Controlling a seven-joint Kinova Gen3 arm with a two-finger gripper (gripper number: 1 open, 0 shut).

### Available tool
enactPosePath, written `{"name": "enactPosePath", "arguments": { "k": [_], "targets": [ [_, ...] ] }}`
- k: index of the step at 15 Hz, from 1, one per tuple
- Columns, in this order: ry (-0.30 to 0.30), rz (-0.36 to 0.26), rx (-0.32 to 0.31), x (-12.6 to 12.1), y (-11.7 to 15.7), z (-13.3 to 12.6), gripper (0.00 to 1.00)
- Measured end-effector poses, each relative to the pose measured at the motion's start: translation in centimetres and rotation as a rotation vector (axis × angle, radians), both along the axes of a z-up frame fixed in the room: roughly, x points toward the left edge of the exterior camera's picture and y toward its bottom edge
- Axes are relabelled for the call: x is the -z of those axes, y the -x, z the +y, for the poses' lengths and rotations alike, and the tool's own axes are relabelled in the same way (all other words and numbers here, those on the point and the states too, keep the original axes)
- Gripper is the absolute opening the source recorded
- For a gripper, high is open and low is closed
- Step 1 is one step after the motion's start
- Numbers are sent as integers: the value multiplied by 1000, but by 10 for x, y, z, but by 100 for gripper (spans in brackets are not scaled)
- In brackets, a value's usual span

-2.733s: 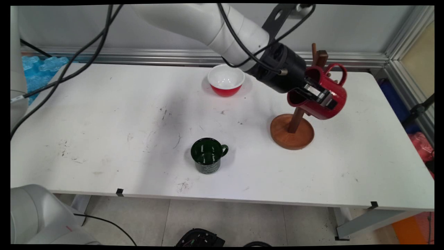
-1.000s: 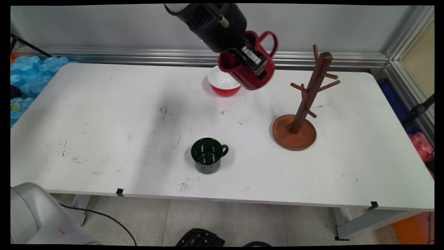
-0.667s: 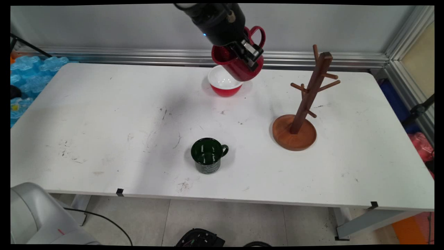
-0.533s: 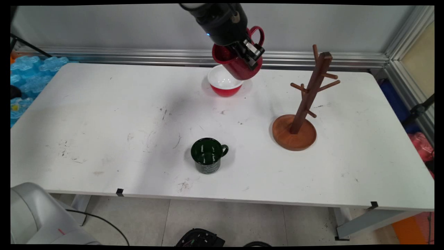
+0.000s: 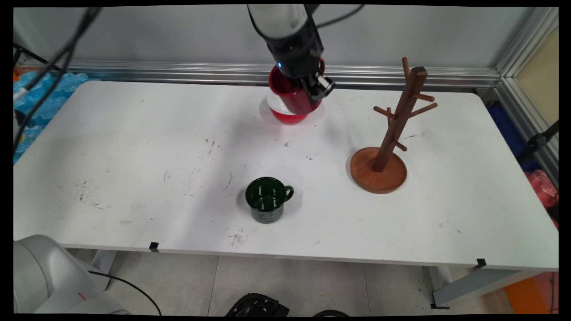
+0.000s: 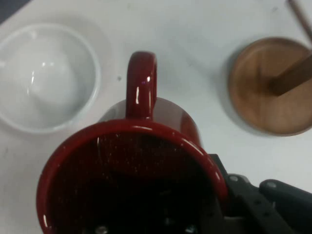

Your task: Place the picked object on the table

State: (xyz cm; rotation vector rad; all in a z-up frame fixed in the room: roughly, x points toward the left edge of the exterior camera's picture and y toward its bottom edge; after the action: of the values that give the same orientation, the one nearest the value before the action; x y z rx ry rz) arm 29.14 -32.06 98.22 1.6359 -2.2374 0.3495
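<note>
My gripper (image 5: 313, 87) is shut on the rim of a red mug (image 5: 292, 93), held in the air over the far middle of the table. In the hand view the red mug (image 6: 131, 185) fills the lower half, mouth toward the camera and handle pointing up in the picture. Just behind and below it stands a red bowl (image 5: 289, 117) with a white inside, shown at the upper left in the hand view as the bowl (image 6: 46, 78). A wooden mug tree (image 5: 395, 129) stands to the right, its round base (image 6: 270, 87) at the hand view's upper right.
A dark green mug (image 5: 266, 199) stands upright near the table's front middle, handle to the right. Blue packaging (image 5: 31, 96) lies off the table's left end. An aluminium rail (image 5: 178, 71) runs along the back edge.
The gripper has carried the red mug from the mug tree leftward to the bowl, then lowered it and turned it so the handle only partly shows in the main view.
</note>
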Motion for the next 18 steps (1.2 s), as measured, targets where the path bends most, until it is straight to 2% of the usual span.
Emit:
{"name": "enactPosePath", "arguments": {
  "k": [7,13,18],
  "targets": [
    [-127,-67,-81,62,12,-28,0],
    [-213,-101,-151,99,10,-44,0],
    [-262,-115,-174,123,7,-56,0]
  ]
}}
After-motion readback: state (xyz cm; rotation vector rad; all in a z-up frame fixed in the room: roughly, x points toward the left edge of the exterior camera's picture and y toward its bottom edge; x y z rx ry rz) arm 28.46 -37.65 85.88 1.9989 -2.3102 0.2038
